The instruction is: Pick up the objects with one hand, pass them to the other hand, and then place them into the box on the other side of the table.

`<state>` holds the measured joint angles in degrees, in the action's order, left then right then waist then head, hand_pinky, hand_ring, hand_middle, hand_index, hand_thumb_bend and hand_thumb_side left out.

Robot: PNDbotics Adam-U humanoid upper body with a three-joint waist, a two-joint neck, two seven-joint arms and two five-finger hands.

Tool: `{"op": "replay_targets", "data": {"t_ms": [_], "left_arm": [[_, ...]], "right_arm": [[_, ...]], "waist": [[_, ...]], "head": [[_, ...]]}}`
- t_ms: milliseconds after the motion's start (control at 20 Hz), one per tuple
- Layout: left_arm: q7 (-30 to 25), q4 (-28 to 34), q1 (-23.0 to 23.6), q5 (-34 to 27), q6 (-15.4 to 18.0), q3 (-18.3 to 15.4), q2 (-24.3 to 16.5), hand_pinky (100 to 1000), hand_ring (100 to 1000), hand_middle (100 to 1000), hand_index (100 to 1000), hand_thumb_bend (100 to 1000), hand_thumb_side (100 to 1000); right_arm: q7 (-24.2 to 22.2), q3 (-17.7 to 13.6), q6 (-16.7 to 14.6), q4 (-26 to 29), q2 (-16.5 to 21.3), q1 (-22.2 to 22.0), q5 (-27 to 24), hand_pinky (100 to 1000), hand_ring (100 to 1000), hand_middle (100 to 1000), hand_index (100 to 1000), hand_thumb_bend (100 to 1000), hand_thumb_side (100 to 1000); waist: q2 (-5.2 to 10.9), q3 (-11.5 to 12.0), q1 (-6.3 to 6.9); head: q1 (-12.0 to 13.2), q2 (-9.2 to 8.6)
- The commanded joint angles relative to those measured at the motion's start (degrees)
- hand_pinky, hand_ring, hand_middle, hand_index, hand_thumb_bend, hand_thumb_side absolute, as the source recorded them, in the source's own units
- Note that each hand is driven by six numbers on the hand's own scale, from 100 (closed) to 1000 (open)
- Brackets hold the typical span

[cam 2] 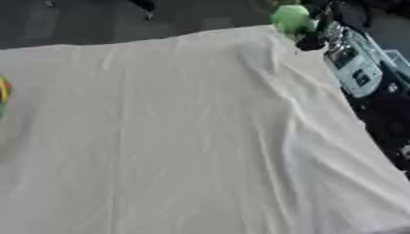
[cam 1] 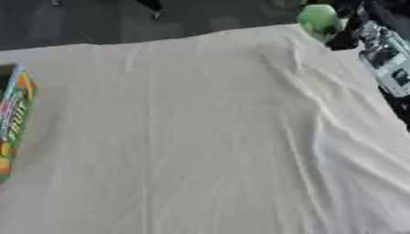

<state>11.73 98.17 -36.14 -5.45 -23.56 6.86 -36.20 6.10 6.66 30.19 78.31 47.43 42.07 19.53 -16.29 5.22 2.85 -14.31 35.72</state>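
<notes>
Colourful box [cam 1: 14, 114] cut by left edge; right hand [cam 2: 314, 28] blurred, fingers indistinct.

Print on colourful box [cam 1: 14, 114] blurred; the word FRUIT readable.

— Where's the object?

— A pale green, rounded thing [cam 1: 318, 19] is held above the table's far right corner, in the dark fingers of the right hand [cam 1: 346, 39].

— And the box?

— The box [cam 1: 13, 119] lies at the left edge, cut off by the frame, its wall printed in bright red, yellow, green and orange.
</notes>
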Motion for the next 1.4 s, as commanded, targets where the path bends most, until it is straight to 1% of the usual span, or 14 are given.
{"op": "replay_targets", "data": {"t_ms": [50,400,700,850,1050,1400], "left_arm": [[-0.1,0.7,-1.1,0.2,0.2,-0.8,-1.4,631,697,627,731,414,594],[-0.7,1.0,-2.1,0.8,0.3,-0.5,-1.9,632,698,628,731,422,583],[-2.7,1.4,-3.9,1.8,0.5,0.5,-2.8,637,704,636,737,438,566],[-4.4,1.9,-5.3,2.7,1.1,1.4,-3.4,642,710,646,745,454,535],[-7.3,2.7,-7.6,3.9,2.7,2.5,-4.2,649,714,652,749,468,483],[-16.0,4.4,-12.3,5.7,7.0,5.6,-5.5,665,724,667,756,498,351]], "right_arm": [[0.7,-1.2,0.4,7.3,2.8,-1.0,-2.5,706,559,286,444,100,100],[4.2,-3.1,0.4,19.2,0.8,-6.7,-7.3,697,550,272,432,100,100],[4.1,-2.8,0.5,26.6,0.5,-10.1,-10.1,695,548,269,431,100,100],[3.9,-2.6,0.6,29.5,0.4,-11.3,-12.3,691,544,265,428,100,100],[4.0,-2.1,0.5,32.6,0.3,-12.4,-15.9,689,543,262,427,100,100],[3.7,-1.0,0.2,36.1,-0.4,-13.5,-19.5,686,539,257,424,100,100]], "waist": [[1.63,-0.1,0.04],[1.99,-0.4,0.49],[2.25,-0.5,0.70],[2.37,-0.6,0.73],[2.58,-0.6,0.80],[2.92,-0.7,1.02]], "head": [[0.3,0.34],[0.6,0.34],[0.6,0.48],[0.7,0.51],[1.0,0.63],[1.4,0.65]]}}
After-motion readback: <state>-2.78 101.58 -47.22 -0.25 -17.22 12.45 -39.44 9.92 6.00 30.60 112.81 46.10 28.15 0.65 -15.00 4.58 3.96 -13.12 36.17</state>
